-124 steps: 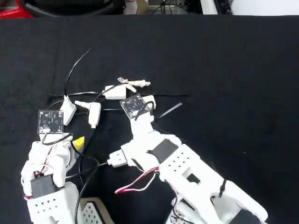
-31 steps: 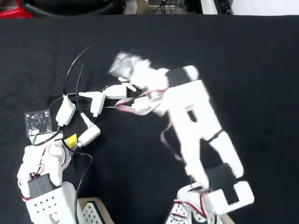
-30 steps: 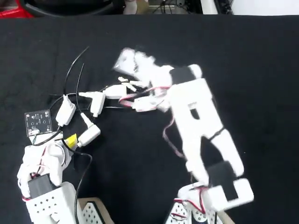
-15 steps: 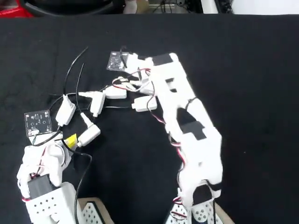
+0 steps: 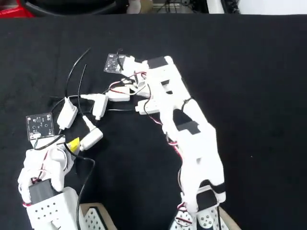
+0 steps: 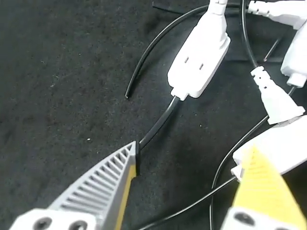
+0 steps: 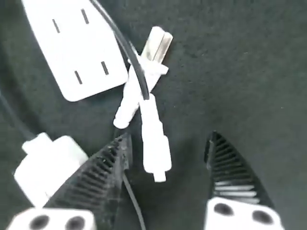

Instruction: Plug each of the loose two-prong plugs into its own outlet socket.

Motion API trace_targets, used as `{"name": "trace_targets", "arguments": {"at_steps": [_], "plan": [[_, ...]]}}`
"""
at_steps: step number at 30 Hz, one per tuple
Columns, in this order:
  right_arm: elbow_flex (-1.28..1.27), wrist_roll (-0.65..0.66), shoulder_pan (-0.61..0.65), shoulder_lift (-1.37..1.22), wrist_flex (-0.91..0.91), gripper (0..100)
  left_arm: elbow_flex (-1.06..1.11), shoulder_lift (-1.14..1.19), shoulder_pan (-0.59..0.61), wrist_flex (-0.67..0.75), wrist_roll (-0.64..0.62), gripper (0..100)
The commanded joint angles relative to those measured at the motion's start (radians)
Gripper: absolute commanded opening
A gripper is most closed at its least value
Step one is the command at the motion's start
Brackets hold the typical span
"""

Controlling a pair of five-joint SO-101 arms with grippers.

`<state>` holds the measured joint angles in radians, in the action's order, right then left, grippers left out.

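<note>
Several white two-prong plugs and outlet sockets on black cords lie tangled at the table's left. My right gripper [image 7: 168, 141] is open, low over a slim white plug [image 7: 156, 143] lying between its fingers. A second plug [image 7: 144, 72] crosses it, its prongs pointing away, next to a flat outlet block [image 7: 79, 45]. In the high view the right gripper [image 5: 130, 82] sits over the far cluster by an outlet [image 5: 119, 94]. My left gripper [image 6: 192, 149] is open near the front left, holding nothing. Ahead of it lie an outlet socket [image 6: 199, 52] and a plug [image 6: 276, 98].
Black cords [image 5: 76, 67] loop around the cluster. Another white connector [image 5: 91, 139] lies beside the left gripper [image 5: 64, 143], and one [image 5: 146, 106] lies under the right arm. The table's right half is bare black cloth [image 5: 259, 86].
The right arm rose from the table's front middle and swung out to the far plug cluster, settling low over it. The left arm stayed put.
</note>
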<state>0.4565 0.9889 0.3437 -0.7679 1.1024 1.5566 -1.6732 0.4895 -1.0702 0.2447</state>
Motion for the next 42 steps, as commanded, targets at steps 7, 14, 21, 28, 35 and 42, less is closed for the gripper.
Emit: {"name": "trace_targets", "arguments": {"at_steps": [7,14,21,28,35,42], "plan": [[0.053,-0.011,0.005,-0.044,-0.046,5.2,-0.027,-0.008,-0.004,0.017,-0.005,34],[0.056,-0.015,0.009,-0.001,0.008,1.1,-0.022,-0.008,-0.005,0.017,-0.005,34],[0.133,-0.078,0.009,0.197,0.279,1.1,-0.007,-0.008,-0.010,0.038,0.025,34],[0.174,-0.080,0.008,0.397,0.632,1.1,-0.005,-0.008,-0.010,0.038,0.026,34],[-0.180,-0.192,-0.086,0.690,0.664,1.1,-0.005,-0.008,-0.012,0.038,0.026,34],[-0.822,-0.192,-0.095,1.049,0.634,1.1,-0.007,-0.008,-0.012,0.037,0.026,34]]}}
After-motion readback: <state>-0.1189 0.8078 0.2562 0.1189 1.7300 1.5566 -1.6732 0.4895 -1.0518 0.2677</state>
